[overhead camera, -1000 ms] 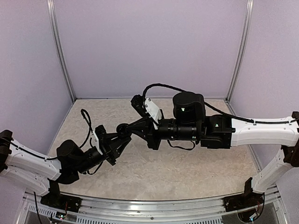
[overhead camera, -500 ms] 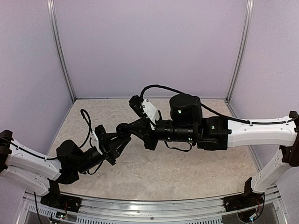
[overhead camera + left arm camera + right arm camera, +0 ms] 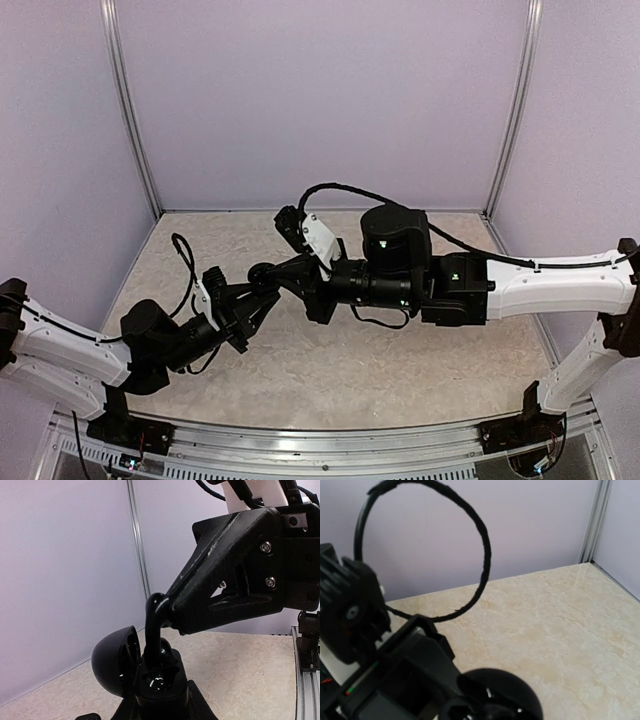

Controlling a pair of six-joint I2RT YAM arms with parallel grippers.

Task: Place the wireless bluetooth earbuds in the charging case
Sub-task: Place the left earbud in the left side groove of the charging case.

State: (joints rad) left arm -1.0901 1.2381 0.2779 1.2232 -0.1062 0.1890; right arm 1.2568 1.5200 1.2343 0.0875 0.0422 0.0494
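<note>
Glossy black charging case [image 3: 159,682] stands upright in the left jaws, which are clamped on its base, and is held above the marbled beige table [image 3: 400,370]. Its lid [image 3: 111,662] is hinged open, tipped back to the left in the left wrist view. The right jaws are closed on one earbud [image 3: 155,622], pinching it at the bent top end. Its stem points down and its lower end is inside the open mouth of the case. A bright glint shows in the well; cannot tell if that is the second bud. In the top view the two arms meet left of centre with the case between their tips. The right wrist view shows only the domed lid at its bottom edge, with a black cable loop [image 3: 482,545] above.
</note>
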